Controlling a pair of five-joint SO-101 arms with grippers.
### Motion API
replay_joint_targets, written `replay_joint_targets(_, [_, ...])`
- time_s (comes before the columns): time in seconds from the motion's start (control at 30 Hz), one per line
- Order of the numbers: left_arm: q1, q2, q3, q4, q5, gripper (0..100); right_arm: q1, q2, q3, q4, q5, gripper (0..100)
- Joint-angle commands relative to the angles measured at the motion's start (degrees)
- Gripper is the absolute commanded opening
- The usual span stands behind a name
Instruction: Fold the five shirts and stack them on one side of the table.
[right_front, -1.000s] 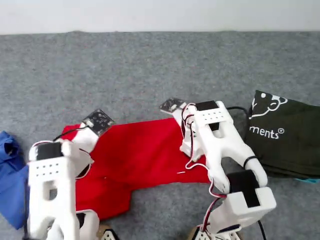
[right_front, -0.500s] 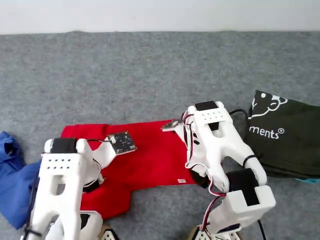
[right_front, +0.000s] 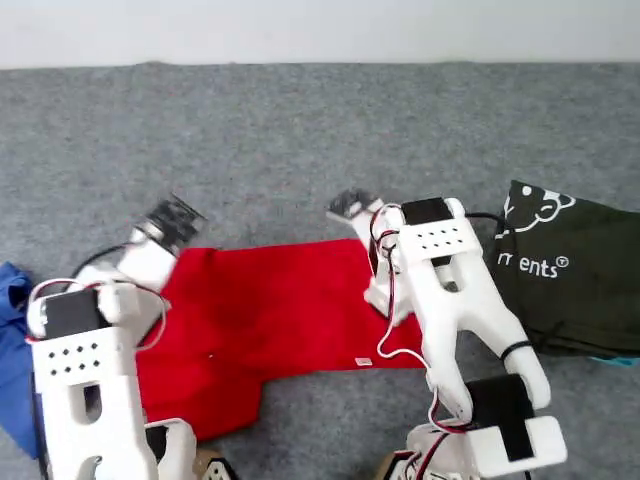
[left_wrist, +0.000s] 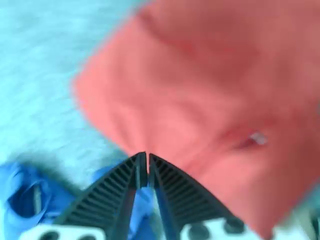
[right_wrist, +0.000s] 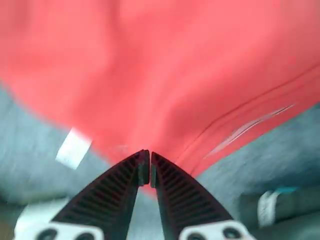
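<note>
On table (right_front: 300, 130) | left end effector (left_wrist: 143, 162) grips red shirt (right_front: 270, 310) | right end effector (right_wrist: 145, 161) too

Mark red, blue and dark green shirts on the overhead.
Red cloth shirt (right_front: 270, 310): high view, middle of its body.
Blue cloth shirt (right_front: 12, 390): high view, lower crumpled part.
Dark green folded shirt (right_front: 580, 300): high view, plain cloth below print.

Flat red shirt (right_front: 270, 320) mid-table, crumpled blue shirt (right_front: 15, 370) at left edge, folded dark green shirt (right_front: 570, 280) at right
</note>
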Motion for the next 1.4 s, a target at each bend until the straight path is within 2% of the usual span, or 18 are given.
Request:
replay_joint_targets(0.0, [-0.70, 1.05, -1.63, -8.09, 6.77, 2, 0.57, -2.24, -0.79, -9.89, -3.60, 1.0])
replay_joint_targets(0.13, [0.53, 8.79, -3.74, -12.66, 9.32, 2, 0.66, 1.19, -0.79, -20.00, -6.51, 1.2])
replay_joint_targets(0.33, [2.02, 24.62, -13.41, -13.10, 12.13, 2, 1.71, 7.78, -0.79, -31.43, -6.86, 1.1])
replay_joint_targets(0.63, [1.93, 47.74, -24.57, -12.66, 12.31, 2, 5.85, 16.31, -0.88, -39.69, -6.59, 1.0])
replay_joint_targets(0.83, [-0.09, 56.97, -30.37, -10.55, 15.30, 2, 11.21, 20.88, -5.98, -36.26, -6.59, 1.0])
replay_joint_targets(1.0, [-2.64, 57.67, -31.78, -10.55, 16.44, 2, 12.18, 23.16, -12.13, -29.67, -6.59, 1.0])
replay_joint_targets(1.13, [-2.81, 55.21, -31.60, -10.46, 16.62, 2, 10.86, 23.08, -15.56, -25.27, -6.59, 1.0])
replay_joint_targets(1.37, [-1.49, 42.99, -31.52, -4.31, 16.62, 1, 6.99, 20.35, -23.03, -12.97, -6.95, 1.0])
